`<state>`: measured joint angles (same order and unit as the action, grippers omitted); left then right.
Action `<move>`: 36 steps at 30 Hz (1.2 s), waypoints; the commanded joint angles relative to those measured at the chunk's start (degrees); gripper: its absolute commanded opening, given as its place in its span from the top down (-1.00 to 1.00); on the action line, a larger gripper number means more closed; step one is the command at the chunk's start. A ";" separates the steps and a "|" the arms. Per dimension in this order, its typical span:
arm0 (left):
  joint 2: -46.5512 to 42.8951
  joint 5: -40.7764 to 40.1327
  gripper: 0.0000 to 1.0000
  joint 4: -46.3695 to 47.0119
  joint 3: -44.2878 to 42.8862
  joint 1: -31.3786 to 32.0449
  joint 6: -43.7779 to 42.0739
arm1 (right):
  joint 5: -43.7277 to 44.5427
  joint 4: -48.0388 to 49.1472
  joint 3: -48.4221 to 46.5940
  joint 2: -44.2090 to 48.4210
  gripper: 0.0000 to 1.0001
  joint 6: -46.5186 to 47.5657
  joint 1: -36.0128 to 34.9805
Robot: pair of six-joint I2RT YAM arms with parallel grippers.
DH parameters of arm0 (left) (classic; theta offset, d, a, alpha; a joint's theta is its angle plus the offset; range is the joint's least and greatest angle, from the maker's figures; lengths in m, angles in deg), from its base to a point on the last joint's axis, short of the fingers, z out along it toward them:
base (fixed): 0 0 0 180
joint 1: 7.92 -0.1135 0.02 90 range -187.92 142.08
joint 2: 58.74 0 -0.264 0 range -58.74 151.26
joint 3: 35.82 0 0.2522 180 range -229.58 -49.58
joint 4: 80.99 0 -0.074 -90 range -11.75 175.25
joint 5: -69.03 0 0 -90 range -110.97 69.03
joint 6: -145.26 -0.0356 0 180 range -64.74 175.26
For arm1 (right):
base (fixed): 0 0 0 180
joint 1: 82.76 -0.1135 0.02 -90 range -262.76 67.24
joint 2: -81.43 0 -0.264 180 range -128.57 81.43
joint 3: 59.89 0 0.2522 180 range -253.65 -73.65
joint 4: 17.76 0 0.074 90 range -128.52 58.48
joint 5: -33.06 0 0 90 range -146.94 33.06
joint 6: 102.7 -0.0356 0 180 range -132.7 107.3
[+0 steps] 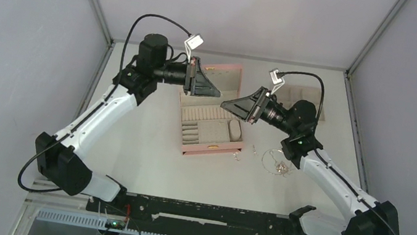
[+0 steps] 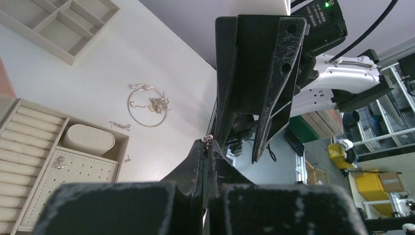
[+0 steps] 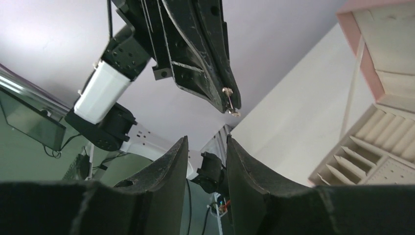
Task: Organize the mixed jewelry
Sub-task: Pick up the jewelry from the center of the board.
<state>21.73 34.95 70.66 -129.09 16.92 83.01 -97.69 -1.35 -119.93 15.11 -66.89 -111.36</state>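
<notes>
A thin silver chain necklace (image 2: 147, 105) is lying on the table (image 2: 161, 58) in a loose ring, a tangled clump sitting inside it. A small earring piece (image 2: 120, 126) is lying between it and the pink box (image 1: 213, 150), and a tinier bit (image 2: 127, 158) is resting just beside the box wall. Another silver piece (image 2: 59, 161) is sitting on the box's perforated pad. A tiny stud (image 2: 208, 139) is hanging pinched at the tips of the left gripper (image 2: 204, 147).
</notes>
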 commanded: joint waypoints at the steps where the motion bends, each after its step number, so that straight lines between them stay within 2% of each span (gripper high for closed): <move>1: -2.62 1.58 1.00 4.13 0.68 -0.67 2.96 | 2.81 10.47 0.05 -1.51 0.14 -3.81 -0.65; 10: -2.51 3.16 1.00 4.74 0.71 -0.85 3.28 | 5.15 12.69 -0.01 -3.13 0.14 -4.69 -0.21; 15: -2.34 3.74 1.00 4.83 0.76 -0.85 3.22 | 3.99 13.35 -1.51 -5.02 0.16 -5.60 0.03; 25: -1.85 4.24 1.00 4.81 0.38 -0.91 3.25 | 2.39 16.72 -2.19 -6.82 0.33 -8.21 1.08; 36: -1.23 4.79 1.00 4.75 0.63 -0.93 2.97 | 0.07 18.34 -3.20 -8.41 0.35 -9.63 1.76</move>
<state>21.18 38.21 73.59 -128.30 16.37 85.39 -96.14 13.10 -120.28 7.59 -75.52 -109.74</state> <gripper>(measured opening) 0.015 0.333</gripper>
